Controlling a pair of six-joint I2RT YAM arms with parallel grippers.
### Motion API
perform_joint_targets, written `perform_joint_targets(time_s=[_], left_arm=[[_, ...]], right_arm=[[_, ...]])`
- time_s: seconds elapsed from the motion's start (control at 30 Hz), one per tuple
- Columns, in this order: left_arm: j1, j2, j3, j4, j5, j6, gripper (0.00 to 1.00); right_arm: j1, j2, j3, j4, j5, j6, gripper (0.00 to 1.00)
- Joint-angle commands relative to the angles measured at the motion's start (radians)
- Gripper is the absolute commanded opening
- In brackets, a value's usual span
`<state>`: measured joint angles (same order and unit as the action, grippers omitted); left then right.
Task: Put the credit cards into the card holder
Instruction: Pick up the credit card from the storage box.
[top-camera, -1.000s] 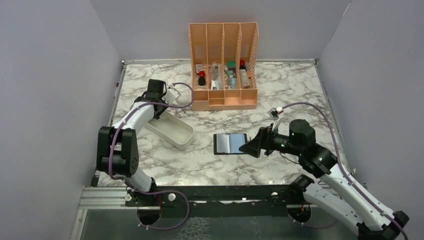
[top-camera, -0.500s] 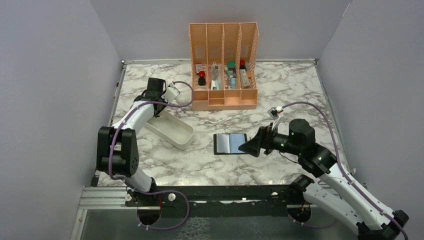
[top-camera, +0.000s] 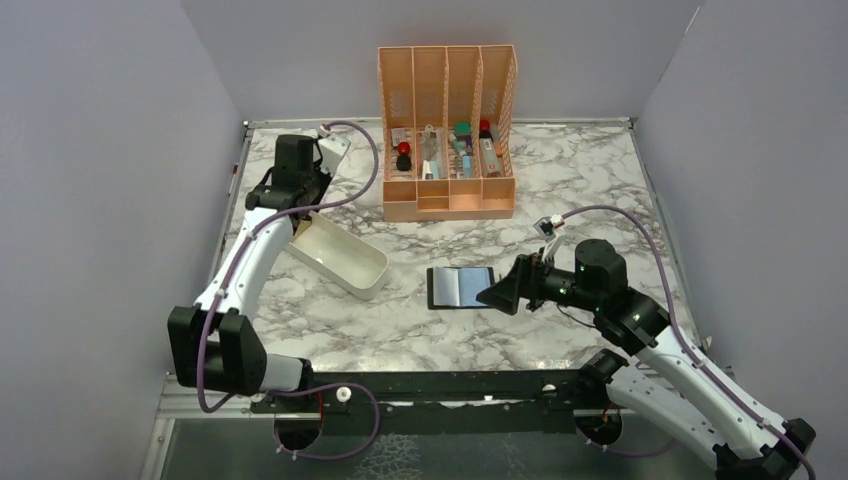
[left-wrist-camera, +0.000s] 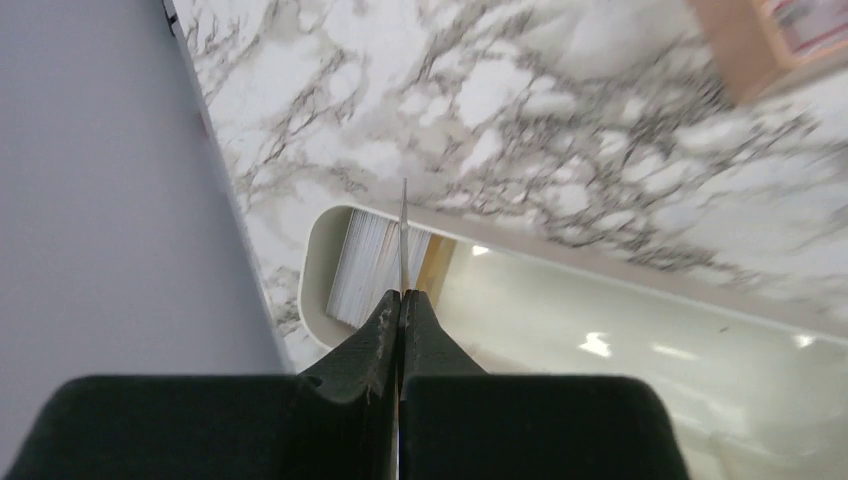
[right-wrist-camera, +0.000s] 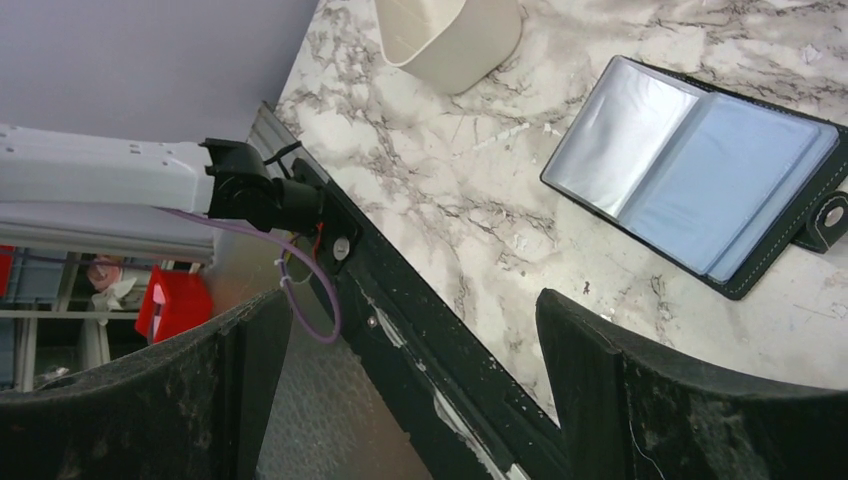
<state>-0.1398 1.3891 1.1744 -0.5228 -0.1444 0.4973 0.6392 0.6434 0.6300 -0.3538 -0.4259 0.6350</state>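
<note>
White plastic sat under my left wrist camera: the tray (left-wrist-camera: 312, 250), with the rest of the credit cards (left-wrist-camera: 372, 268) stacked on edge at one end. A second ago my left end effector (left-wrist-camera: 402, 298) was low at that tray and closing; now it was pinched fully shut on one credit card (left-wrist-camera: 403, 225), a thin line seen edge-on between the fingertips, and my arm had risen clear of the tray. So the pick looked done, and the carry came next. The card holder (top-camera: 461, 287) lay open on the marble surface (top-camera: 560, 180), well apart from the tray. My right end effector (top-camera: 497, 295) hovered just beside it, jaws wide, holding nothing.
</note>
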Motion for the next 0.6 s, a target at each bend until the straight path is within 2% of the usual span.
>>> perform_joint_targets(time_s=[0.0,0.13,0.23,0.43,0.5,0.57], left_arm=[[-0.006,-0.069,0.079,-0.006,0.178,-0.351,0.0],[-0.006,-0.087,0.098,0.001,0.437,-0.609,0.0],[-0.031,-0.082,0.048,0.076,0.666,-0.771,0.0],[-0.184,-0.097,-0.083,0.256,0.697,-0.969,0.0],[-0.222,-0.103,-0.158,0.37,0.74,-1.071,0.0],[-0.254,-0.116,-0.241,0.488,0.719,-1.171,0.0]], right_arm=[[-0.003,0.01,-0.03,0.021,0.044,-0.007,0.97],[-0.003,0.031,-0.033,-0.015,0.128,-0.017,0.97],[-0.003,0.06,-0.033,-0.027,0.194,-0.03,0.97],[-0.003,0.161,-0.025,-0.034,0.295,-0.072,0.96],[-0.003,0.195,-0.025,-0.033,0.327,-0.076,0.94],[-0.003,0.227,-0.026,-0.025,0.361,-0.076,0.92]])
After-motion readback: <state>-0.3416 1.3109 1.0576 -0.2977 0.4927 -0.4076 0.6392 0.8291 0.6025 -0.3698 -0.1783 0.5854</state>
